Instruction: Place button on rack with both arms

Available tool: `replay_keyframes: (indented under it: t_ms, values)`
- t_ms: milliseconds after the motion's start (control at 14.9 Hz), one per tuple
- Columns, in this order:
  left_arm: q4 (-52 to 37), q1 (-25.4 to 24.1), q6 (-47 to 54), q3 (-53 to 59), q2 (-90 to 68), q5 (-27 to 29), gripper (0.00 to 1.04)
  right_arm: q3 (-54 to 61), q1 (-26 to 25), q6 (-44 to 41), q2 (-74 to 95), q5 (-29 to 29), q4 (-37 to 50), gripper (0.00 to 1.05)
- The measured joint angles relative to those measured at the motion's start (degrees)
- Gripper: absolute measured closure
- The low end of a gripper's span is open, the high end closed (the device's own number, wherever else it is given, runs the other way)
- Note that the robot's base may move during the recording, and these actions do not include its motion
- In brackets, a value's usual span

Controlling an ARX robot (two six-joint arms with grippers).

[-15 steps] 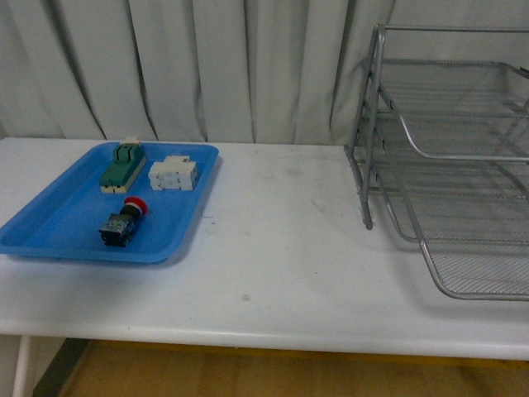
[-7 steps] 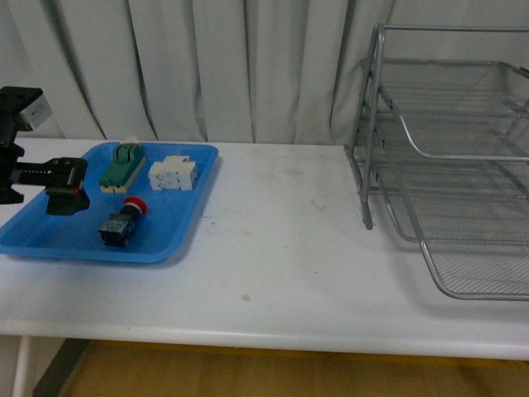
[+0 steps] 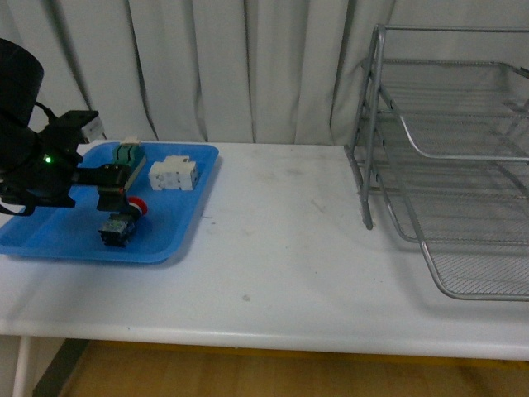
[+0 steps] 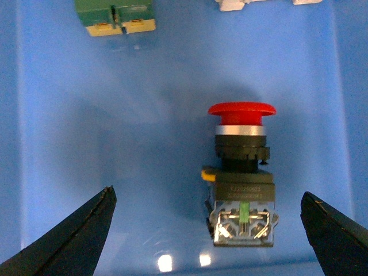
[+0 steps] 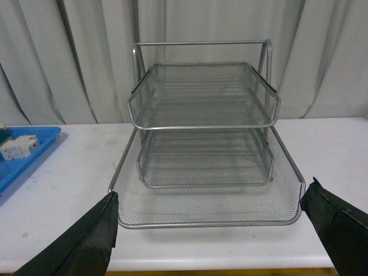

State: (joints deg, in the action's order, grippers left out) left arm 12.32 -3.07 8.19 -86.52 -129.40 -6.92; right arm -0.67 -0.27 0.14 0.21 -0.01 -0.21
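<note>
The button (image 3: 122, 222) lies on its side in the blue tray (image 3: 50, 236), red cap toward the back. In the left wrist view the button (image 4: 241, 172) shows its red cap, black collar and blocky body. My left gripper (image 3: 111, 188) hovers just above it, open; in its wrist view the gripper (image 4: 207, 195) has one finger on each side of the button, well apart from it. The silver wire rack (image 3: 438, 157) stands at the right. My right gripper (image 5: 210, 192) is open and empty, facing the rack (image 5: 201, 115) from in front. It is out of the front view.
A green block (image 3: 126, 155) and a white blocky part (image 3: 173, 174) lie at the back of the tray, beyond the button. White table (image 3: 281, 231) between tray and rack. Curtain behind. The rack's lowest tray (image 5: 207, 207) is slid out toward the table's front edge.
My left arm has come in from the left over the blue tray and now sits above the button. The button and rack have not moved.
</note>
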Motion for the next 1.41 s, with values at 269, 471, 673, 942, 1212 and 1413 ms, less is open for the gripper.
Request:
replay_keyframes:
  t_ms: [269,471,673,942,1212,1413]
  values:
    - [2.40,0.90,0.24,-5.73,-5.01,-1.29,0.07,0.00,0.00,0.02,0.00,0.00,-0.02,0.06]
    - [2.51,1.14,1.27,-8.07,-9.22,1.36,0.27,0.00,0.00,0.02,0.00,0.00,-0.02,0.06]
    - [0.13,1.38,1.33,-6.29,-8.66,1.57,0.66,0.00,0.00,0.02,0.00,0.00,-0.02,0.06]
    - [-8.63,1.38,1.03,12.72,8.63,-1.70,0.68,0.00,0.00,0.02,0.00,0.00,0.00,0.06]
    - [-7.08,-0.94,-0.94,36.98,46.01,-0.79,0.68,0.00,0.00,0.00,0.00,0.00,0.00,0.06]
    - [5.73,-4.04,-1.86,49.62,72.11,6.84,0.68,0.00,0.00,0.02,0.00,0.00,-0.02,0.06]
